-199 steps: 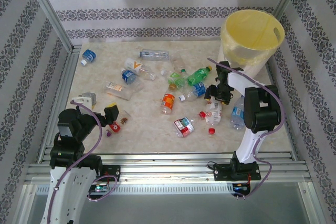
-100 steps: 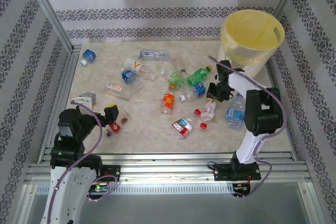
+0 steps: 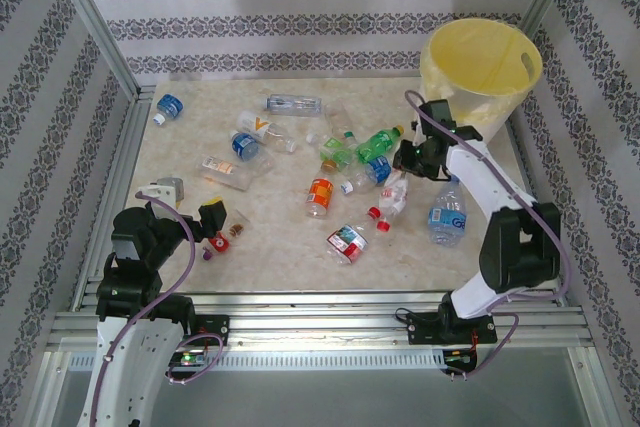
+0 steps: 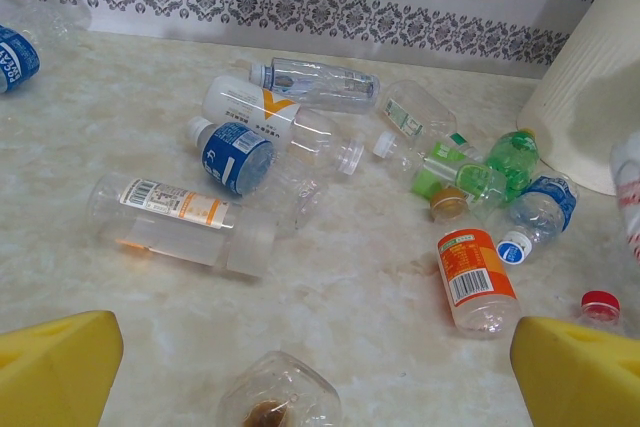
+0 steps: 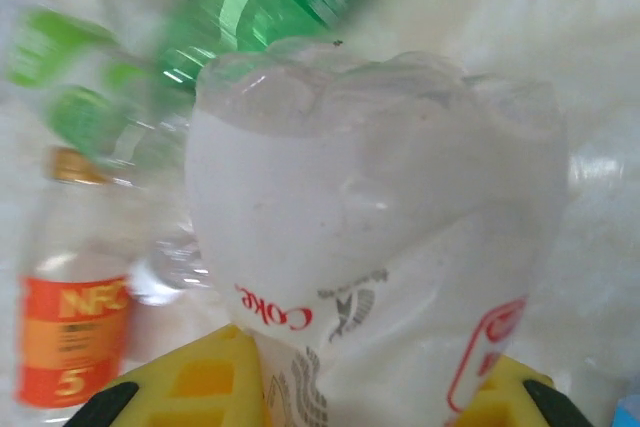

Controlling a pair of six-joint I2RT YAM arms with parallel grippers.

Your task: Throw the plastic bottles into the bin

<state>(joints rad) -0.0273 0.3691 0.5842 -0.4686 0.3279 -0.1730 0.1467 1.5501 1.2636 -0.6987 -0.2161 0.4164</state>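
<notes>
Step in hand: by my reading, carrying one gripped bottle up and over to the bin.
Right end effector (image 3: 411, 159): clenched on a crushed clear Coke bottle (image 5: 380, 217), its yellow fingers (image 5: 200, 392) pinching the thin wall from both sides.
Coke bottle position: in the top view it dangles below the end effector, capped end lowest, close above the tabletop (image 3: 280, 252) and near the bin, but outside it.
Bin (image 3: 500, 112): pale-yellow bucket in the far right corner, just beyond the right arm; its rim sits above the end effector.
Doing it well: lift straight up first, so the hanging end clears the rim. Then swing over the middle of the opening and let go only once the whole bottle is inside the rim's circle.
Grip caution: a crumpled, springy wall can slip, so a smooth, unhurried swing looks safer.
Collision risk: the green bottle (image 3: 378, 142) and the blue-labelled bottle (image 3: 449, 213) lie close by, and a low sweep could scatter them.
Left end effector (image 4: 315, 342): released, jaws wide, well above a small crushed bottle (image 4: 280, 399) at the near left.
Remaining: many bottles lie scattered across the tabletop.
</notes>
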